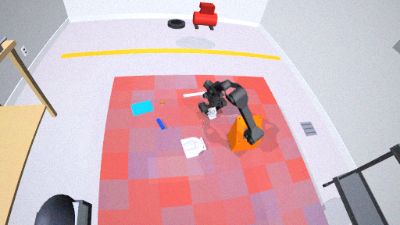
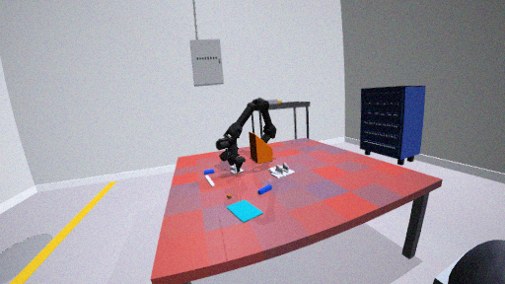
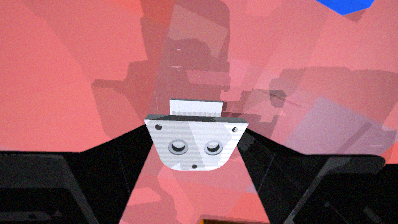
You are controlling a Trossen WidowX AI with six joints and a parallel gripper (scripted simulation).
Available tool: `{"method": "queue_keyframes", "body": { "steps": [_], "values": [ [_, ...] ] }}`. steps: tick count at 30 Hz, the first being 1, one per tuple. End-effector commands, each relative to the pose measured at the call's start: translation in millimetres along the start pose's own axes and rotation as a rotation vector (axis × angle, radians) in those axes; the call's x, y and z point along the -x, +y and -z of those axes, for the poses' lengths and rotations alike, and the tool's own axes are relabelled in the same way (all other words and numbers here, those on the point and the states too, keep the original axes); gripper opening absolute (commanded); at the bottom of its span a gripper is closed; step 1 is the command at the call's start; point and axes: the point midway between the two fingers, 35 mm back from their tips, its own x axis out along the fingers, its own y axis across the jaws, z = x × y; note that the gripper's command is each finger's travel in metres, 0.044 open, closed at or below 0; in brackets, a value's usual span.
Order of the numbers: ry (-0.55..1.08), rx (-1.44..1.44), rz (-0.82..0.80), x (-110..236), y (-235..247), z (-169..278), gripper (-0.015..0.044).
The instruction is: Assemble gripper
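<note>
The white housing plate [image 3: 195, 145] [image 1: 212, 113] [image 2: 236, 170], with two round holes, lies on the red checked table under my wrist. My gripper [image 3: 195, 126] [image 1: 211, 109] is down at the plate, with one black finger touching each of its upper corners, so the plate is clasped between them. The white gripper base [image 1: 192, 147] [image 2: 281, 171] lies apart from it, nearer the table's middle, with small upright parts on it; I cannot tell if these are the jaws. A thin white bar [image 1: 194, 94] [image 2: 210, 180] lies beyond the gripper.
An orange wedge block [image 1: 238, 137] [image 2: 259, 148] holds the arm's foot. A small blue piece [image 1: 160, 123] [image 2: 264, 189] and a cyan sheet [image 1: 141, 108] [image 2: 245, 210] lie to the left. Another blue piece [image 3: 345, 5] [image 2: 209, 172] lies near the bar.
</note>
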Motion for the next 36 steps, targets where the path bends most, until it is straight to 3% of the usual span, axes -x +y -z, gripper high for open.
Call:
{"method": "queue_keyframes", "body": {
  "steps": [1,10,36],
  "values": [
    [0.000,0.000,0.000,0,0,0,0.0351],
    [0.000,0.000,0.000,2,0,0,0.0351],
    [-0.001,-0.004,-0.002,73,0,-1,0.0351]
  ]
}}
